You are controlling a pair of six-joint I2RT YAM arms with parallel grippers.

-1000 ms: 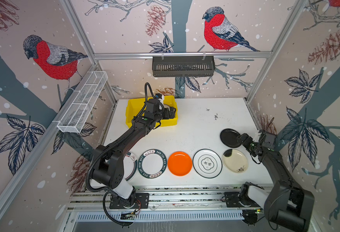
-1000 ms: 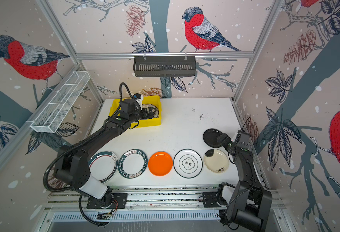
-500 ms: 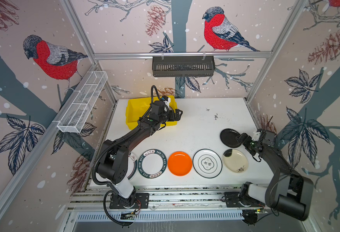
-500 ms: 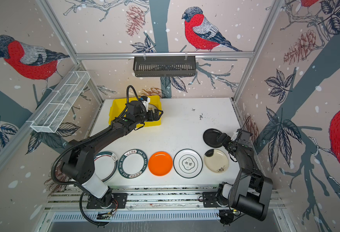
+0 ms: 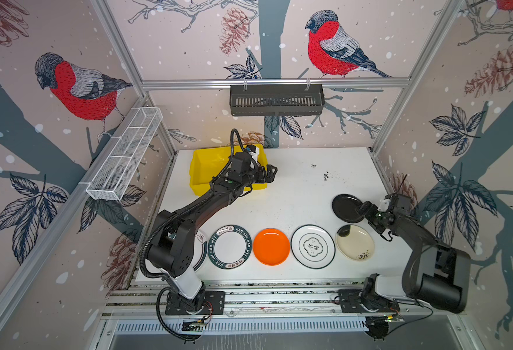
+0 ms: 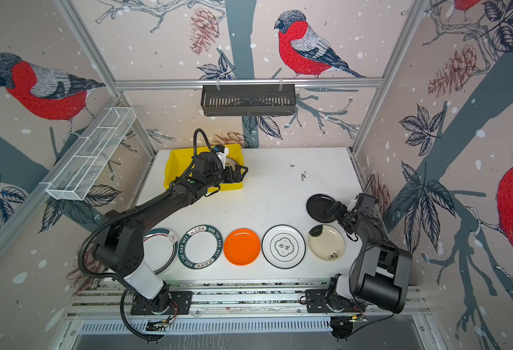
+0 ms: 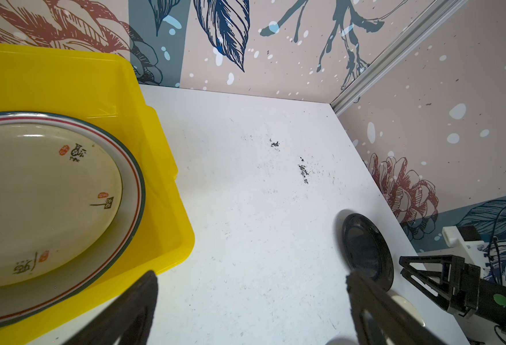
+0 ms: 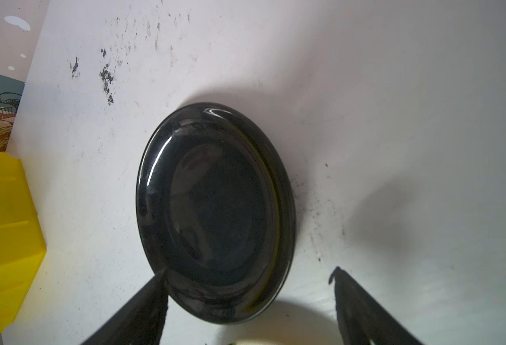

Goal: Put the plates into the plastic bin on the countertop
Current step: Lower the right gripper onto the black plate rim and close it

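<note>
Six plates lie out on the countertop (image 5: 303,188). Five form a row along the near edge: a teal-rimmed plate (image 6: 160,251) half hidden under the left arm, a green-lettered plate (image 5: 229,247), an orange plate (image 5: 271,246), a white plate with characters (image 5: 313,246) and a cream plate (image 5: 355,242). A black plate (image 5: 346,208) sits just behind the cream one. The plastic bin (image 5: 206,166) stands at the far left corner, and the left wrist view shows a cream dish (image 7: 45,203) stacked on a red-and-green-rimmed plate (image 7: 139,194) inside it.

Over the last second the left gripper (image 5: 269,172) has swung out from above the bin to just past its right wall. Its fingers are spread wide and carry nothing, so that delivery looks finished and the arm is free for another plate.

Meanwhile the right gripper (image 8: 248,271) has crept up to the black plate's near rim. Its jaws have begun to narrow but remain apart: one fingertip (image 8: 159,277) is at the rim, the other stands well off over bare table. Nothing is gripped yet, and the black plate seems the next to go
</note>
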